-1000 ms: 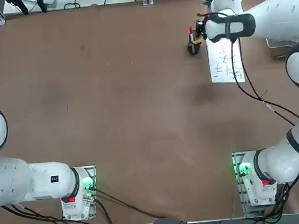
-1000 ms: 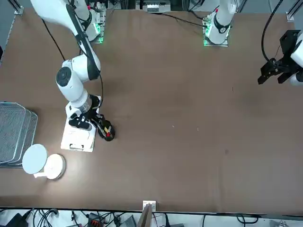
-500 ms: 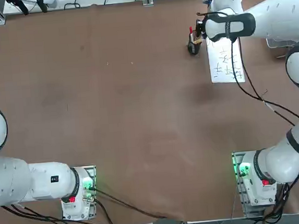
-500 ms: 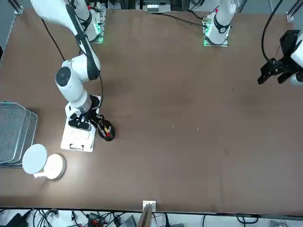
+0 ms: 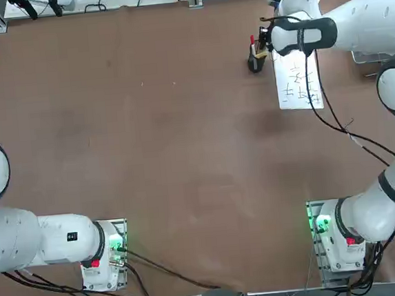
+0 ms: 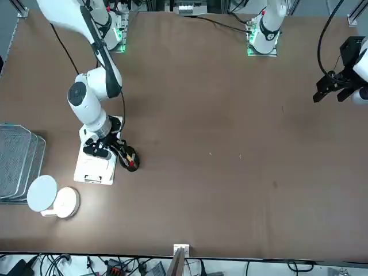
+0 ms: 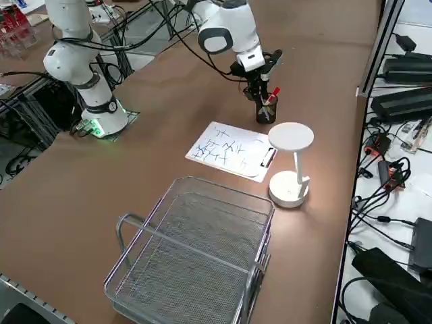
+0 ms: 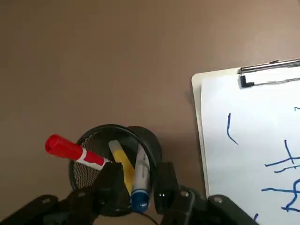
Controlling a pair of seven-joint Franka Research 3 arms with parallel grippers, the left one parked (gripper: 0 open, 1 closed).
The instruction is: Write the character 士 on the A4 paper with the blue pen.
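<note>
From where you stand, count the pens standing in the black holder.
3: red-capped, yellow and blue-capped, all inside it; more may be hidden.

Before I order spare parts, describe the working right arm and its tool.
The right arm is glossy white with rounded joints, dark grey bands and pale round caps. Thin black cables run along it. Its tool is black, with two blocky fingers and small metal screws.

We observe the right arm extended over the table, its gripper pointing downward, fingers parted.
</note>
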